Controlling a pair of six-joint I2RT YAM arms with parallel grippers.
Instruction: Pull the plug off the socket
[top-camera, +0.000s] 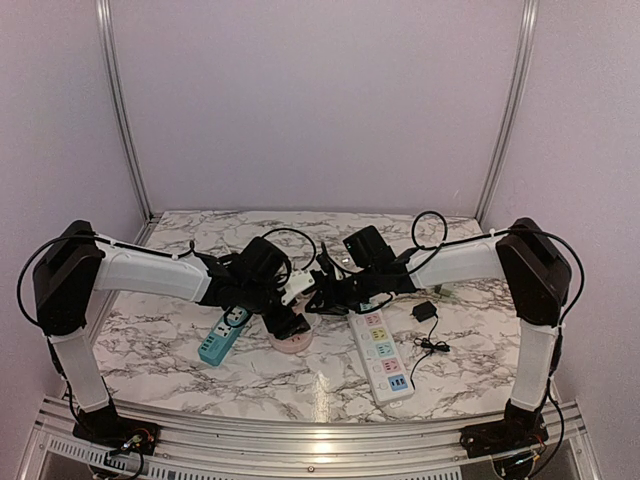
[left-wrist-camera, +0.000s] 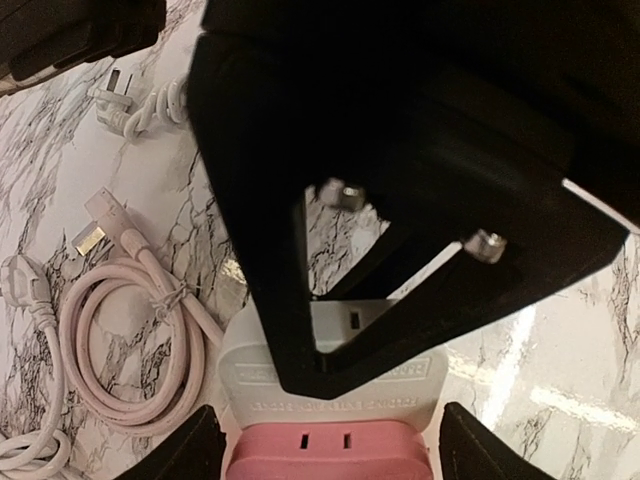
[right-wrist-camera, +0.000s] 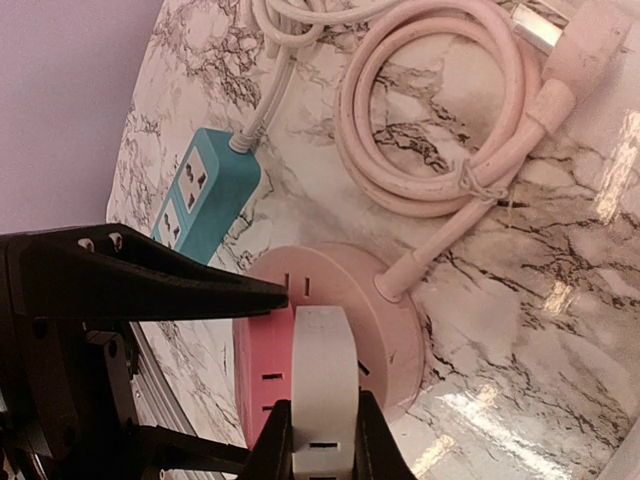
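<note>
My right gripper (right-wrist-camera: 322, 445) clamps the white plug (right-wrist-camera: 322, 365), seated against the pink socket (right-wrist-camera: 262, 350) between both arms on the marble table (top-camera: 150, 340). My left gripper (left-wrist-camera: 330, 452) straddles the socket, jaws apart. The pull likely runs straight off the socket's face.

**Soft overhead light, glare on the marble**

Top view: light is even and diffuse, coming from above. Lilac cast on the walls. Shadows under the arms on the desk (top-camera: 150, 345) are faint and soft-edged. Detail is coarse. Small bright glint on the metal rail (top-camera: 320, 466).

Left wrist view: warmer tone. Right arm's black housing (left-wrist-camera: 400, 120) is underexposed, with almost no surface detail. White glare streaks on the marble at right. Left fingers (left-wrist-camera: 175, 452) are blurred at the bottom edge.

Right wrist view: bright. Glare patches at lower right and the right edge. Right fingers (right-wrist-camera: 280, 445) and white plug (right-wrist-camera: 322, 380) are out of focus. Desk edge bows at left.
</note>
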